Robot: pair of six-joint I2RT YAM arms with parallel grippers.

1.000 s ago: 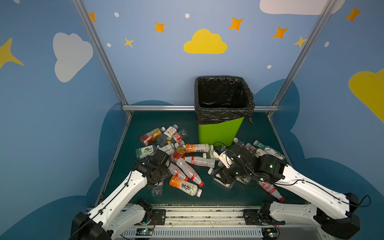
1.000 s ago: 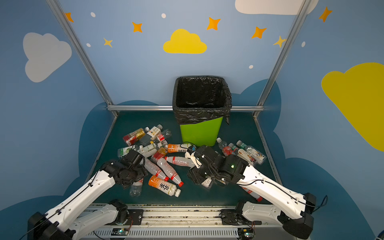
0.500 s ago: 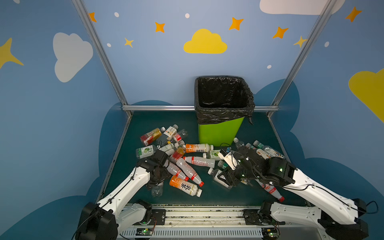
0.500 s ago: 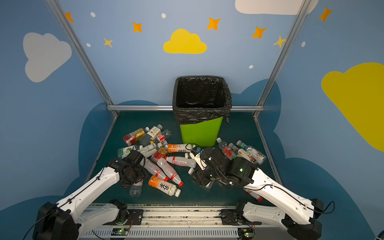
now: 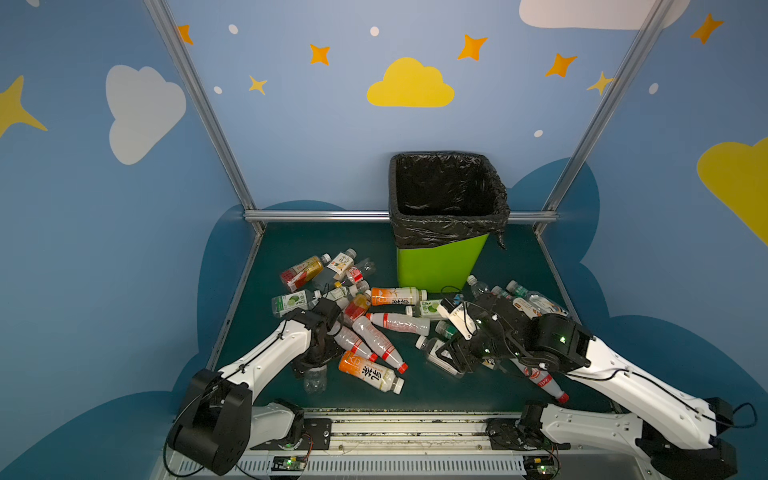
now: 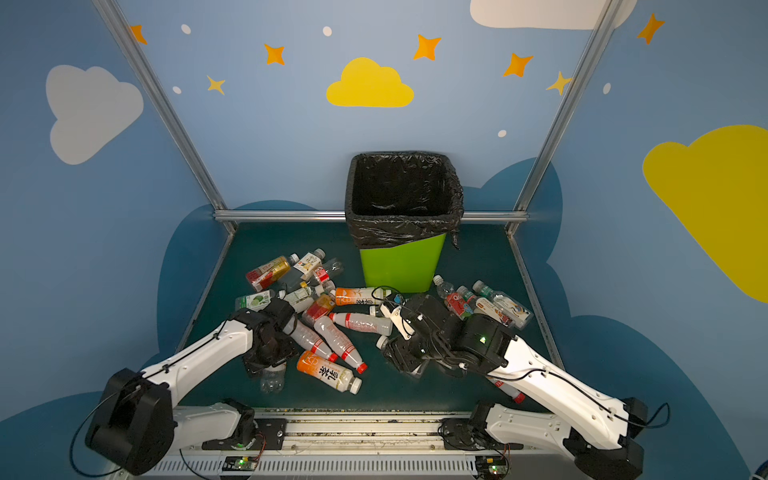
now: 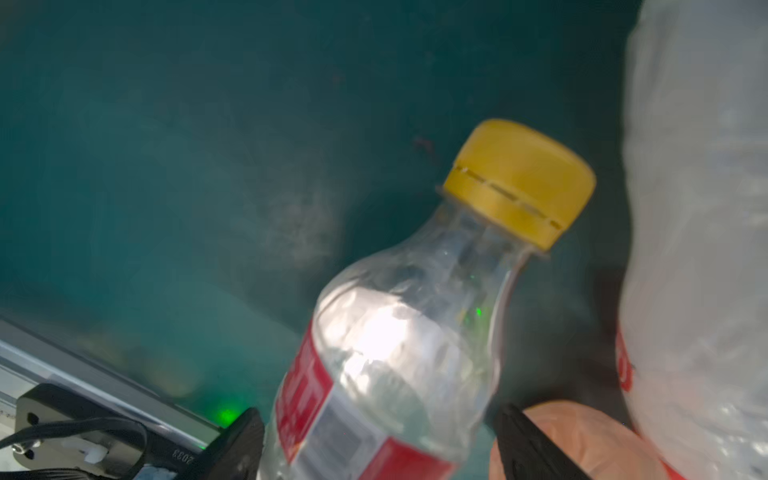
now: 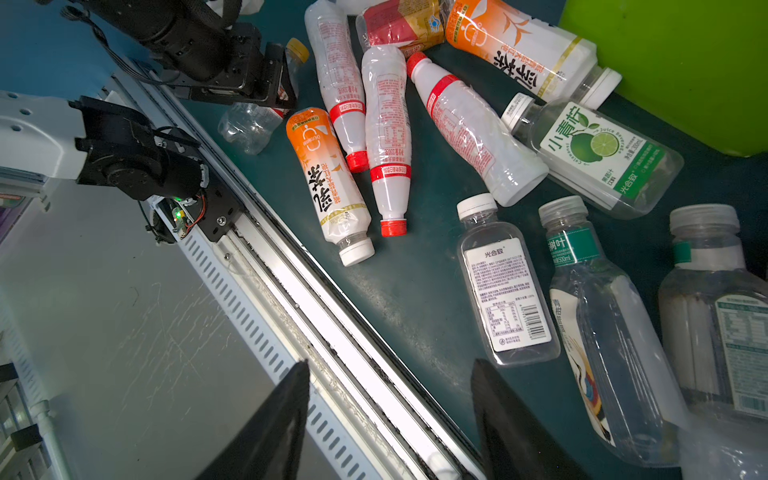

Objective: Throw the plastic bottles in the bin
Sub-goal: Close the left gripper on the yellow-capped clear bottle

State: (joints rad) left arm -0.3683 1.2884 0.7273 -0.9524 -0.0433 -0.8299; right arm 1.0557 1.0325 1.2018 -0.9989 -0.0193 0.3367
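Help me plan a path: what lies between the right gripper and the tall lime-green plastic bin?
Seen in the right wrist view: a flat clear white-capped bottle, then a clear lime-labelled bottle.

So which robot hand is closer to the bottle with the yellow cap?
Left. The left gripper straddles the yellow-capped bottle, fingers open; the right gripper is away across the pile, holding nothing.

This is a robotics lab test cell. A dark green tabletop (image 5: 457,399) is enclosed by aluminium posts (image 5: 199,104) and blue walls (image 5: 316,137) painted with clouds and stars. A white left arm (image 5: 270,357) and right arm (image 5: 631,386) are mounted on a metal rail (image 5: 415,428) along the near edge, where a bare circuit board (image 5: 291,462) and loose wiring are exposed.
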